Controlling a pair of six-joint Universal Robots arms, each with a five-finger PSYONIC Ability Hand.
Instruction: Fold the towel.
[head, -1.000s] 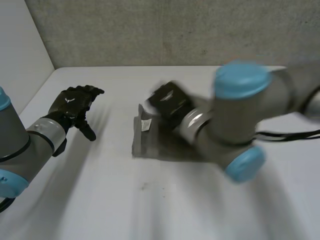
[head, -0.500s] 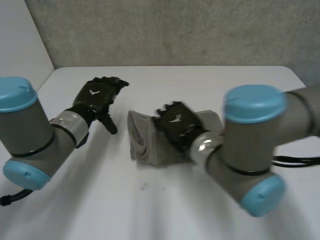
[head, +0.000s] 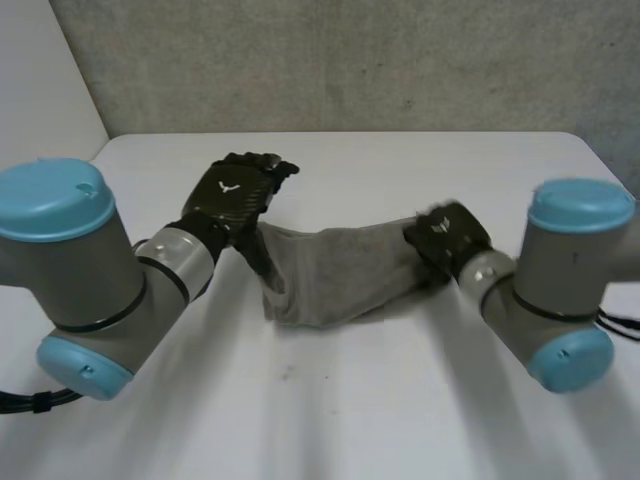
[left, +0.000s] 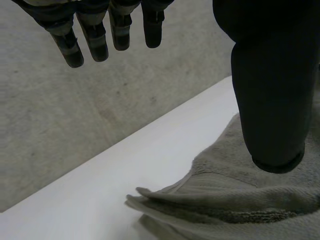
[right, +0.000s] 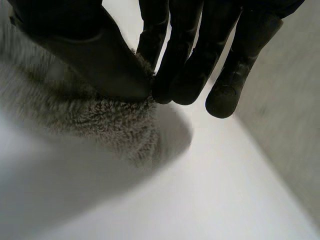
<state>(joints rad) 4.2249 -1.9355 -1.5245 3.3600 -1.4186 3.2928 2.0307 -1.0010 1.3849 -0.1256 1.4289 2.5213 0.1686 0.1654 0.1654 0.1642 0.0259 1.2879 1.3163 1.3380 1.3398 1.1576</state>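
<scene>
The grey towel (head: 335, 275) lies stretched across the middle of the white table (head: 330, 410), its right end lifted. My right hand (head: 447, 238) is shut on that right end; in the right wrist view its thumb and fingers (right: 180, 75) pinch the towel's edge (right: 117, 122). At the towel's left end my left hand (head: 234, 195) is open, fingers straight, its thumb pointing down by the cloth. In the left wrist view the thumb (left: 270, 100) hangs just over the folded towel (left: 235, 200), and the straight fingers (left: 95, 40) hold nothing.
A grey wall (head: 330, 60) rises behind the table's far edge. Both arms' elbows hang over the table's near half, the left one (head: 70, 280) and the right one (head: 560, 300).
My right hand has swung right from the towel's middle, drawing the towel's end out with it. My left hand has moved right to the towel's left end.
</scene>
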